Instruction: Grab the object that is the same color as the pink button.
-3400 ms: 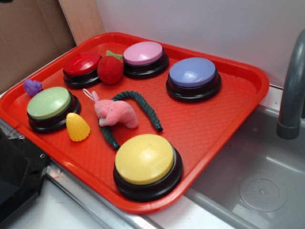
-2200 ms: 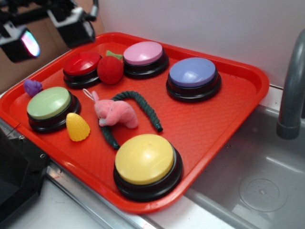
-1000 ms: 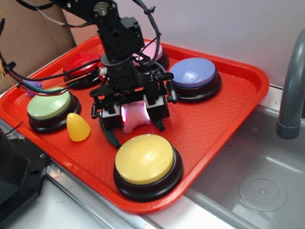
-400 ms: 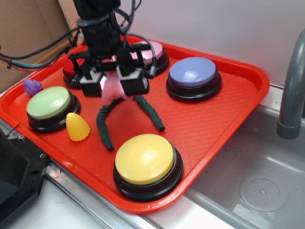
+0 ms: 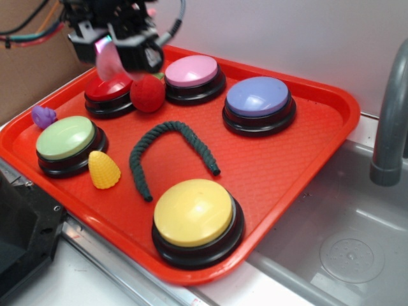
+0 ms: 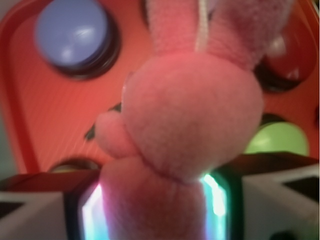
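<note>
The end effector sits at the upper left of the frame, closed on the bunny, which hangs clear above the red button. The grab looks done; the next move likely calls only for a steady hold. The pink button sits at the tray's back. A rope and corn toy lie on the tray beside a grey sink.

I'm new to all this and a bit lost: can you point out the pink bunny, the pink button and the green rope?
pink bunny (image 6: pixel 192 115): wrist view, on its round fuzzy head.
pink button (image 5: pixel 191 69): exterior view, on the middle of its pale pink dome.
green rope (image 5: pixel 175 127): exterior view, on the top of its arch.
</note>
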You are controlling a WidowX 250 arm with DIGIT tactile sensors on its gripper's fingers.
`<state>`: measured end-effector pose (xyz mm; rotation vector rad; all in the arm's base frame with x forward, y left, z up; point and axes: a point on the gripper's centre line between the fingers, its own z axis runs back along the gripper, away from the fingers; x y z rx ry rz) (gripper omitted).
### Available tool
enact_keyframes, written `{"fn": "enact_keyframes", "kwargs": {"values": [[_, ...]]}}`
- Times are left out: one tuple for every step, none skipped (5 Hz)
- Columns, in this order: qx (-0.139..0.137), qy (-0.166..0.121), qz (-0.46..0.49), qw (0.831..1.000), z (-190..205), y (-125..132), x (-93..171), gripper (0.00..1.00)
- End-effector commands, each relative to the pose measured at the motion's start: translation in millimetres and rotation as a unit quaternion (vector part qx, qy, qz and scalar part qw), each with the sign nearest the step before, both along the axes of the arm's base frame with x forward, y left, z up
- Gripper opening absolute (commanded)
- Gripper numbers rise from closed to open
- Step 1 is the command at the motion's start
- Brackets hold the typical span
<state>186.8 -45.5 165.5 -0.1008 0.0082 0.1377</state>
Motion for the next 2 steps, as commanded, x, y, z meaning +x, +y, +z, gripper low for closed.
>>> {"fn": "enact_keyframes", "kwargs": {"values": [[0.005, -0.068, -0.023, 0.997, 51.9, 13.8, 1.4, 0.00], [0.014, -0.064, -0.012, 0.998, 44.7, 17.4, 2.7, 0.00]]}}
